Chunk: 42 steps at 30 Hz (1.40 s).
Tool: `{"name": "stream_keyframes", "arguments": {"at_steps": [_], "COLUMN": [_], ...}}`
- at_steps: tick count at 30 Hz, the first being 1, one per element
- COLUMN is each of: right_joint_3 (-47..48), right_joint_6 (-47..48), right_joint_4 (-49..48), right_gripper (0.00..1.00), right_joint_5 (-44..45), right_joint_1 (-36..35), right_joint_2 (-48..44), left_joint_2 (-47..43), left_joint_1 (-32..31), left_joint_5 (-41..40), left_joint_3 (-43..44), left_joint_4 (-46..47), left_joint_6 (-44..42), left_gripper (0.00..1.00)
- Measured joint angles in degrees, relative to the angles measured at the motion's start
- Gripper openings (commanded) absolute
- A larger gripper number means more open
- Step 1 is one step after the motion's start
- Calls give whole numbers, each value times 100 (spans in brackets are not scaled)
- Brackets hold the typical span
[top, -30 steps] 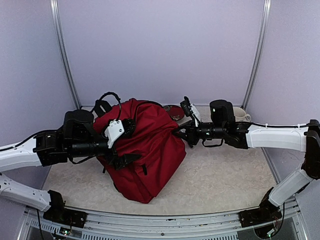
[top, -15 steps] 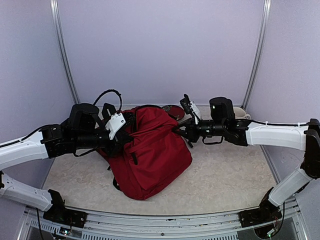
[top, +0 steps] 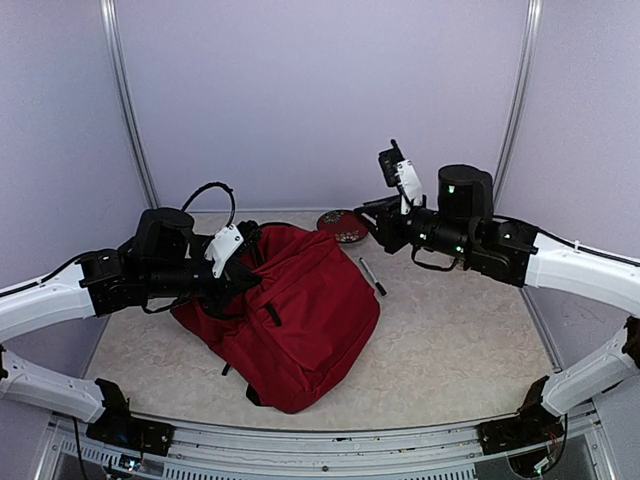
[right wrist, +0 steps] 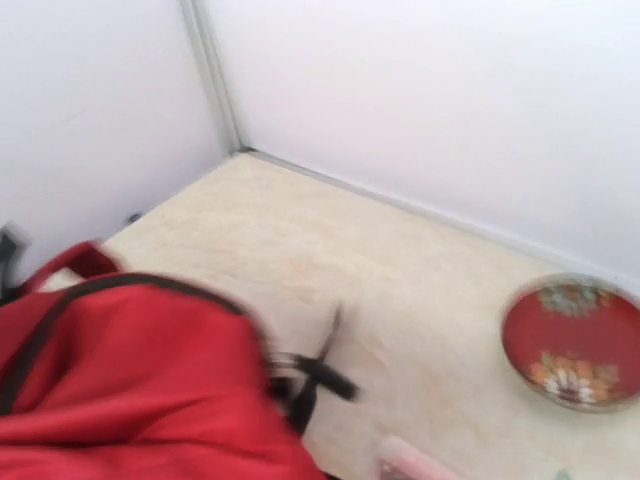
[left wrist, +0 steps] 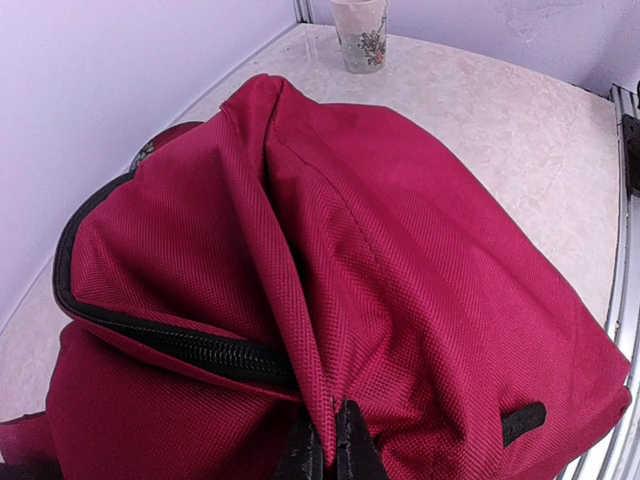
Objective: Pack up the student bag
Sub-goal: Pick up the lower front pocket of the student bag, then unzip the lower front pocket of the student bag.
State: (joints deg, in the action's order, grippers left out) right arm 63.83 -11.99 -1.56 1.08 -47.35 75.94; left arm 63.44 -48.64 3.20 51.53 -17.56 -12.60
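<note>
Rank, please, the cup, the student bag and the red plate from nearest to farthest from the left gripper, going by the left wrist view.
1. The student bag: pinched in the shut left gripper, filling the foreground.
2. The red plate: only its edge peeks past the bag, on the left.
3. The cup: farthest, upright at the top of the view.

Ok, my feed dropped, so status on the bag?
Left gripper shut on bag fabric. Right gripper raised, off bag, jaws unclear. Pen lies loose beside bag.
</note>
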Motion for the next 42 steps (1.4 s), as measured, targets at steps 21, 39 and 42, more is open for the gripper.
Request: {"name": "stream_keyframes", "arguments": {"at_steps": [21,39,42], "right_joint_3": [656,813,811], "right_joint_6": [52,-114,-136], "right_joint_4": [72,-138,-136], "right_gripper": [23,0,0], "right_joint_5": [977,831,866], "right_joint_1": [-2485,-2485,-2483], "right_joint_2": [1989,2426,2420], "left_joint_2": [-308,-461,-470], "left_joint_1": [94,111,122], "left_joint_5": [256,437,439], "left_joint_3": [-179,-337,-339], "left_joint_4": [79,166,166], "left_joint_6": [79,79,76], "left_gripper": [0,0,0]}}
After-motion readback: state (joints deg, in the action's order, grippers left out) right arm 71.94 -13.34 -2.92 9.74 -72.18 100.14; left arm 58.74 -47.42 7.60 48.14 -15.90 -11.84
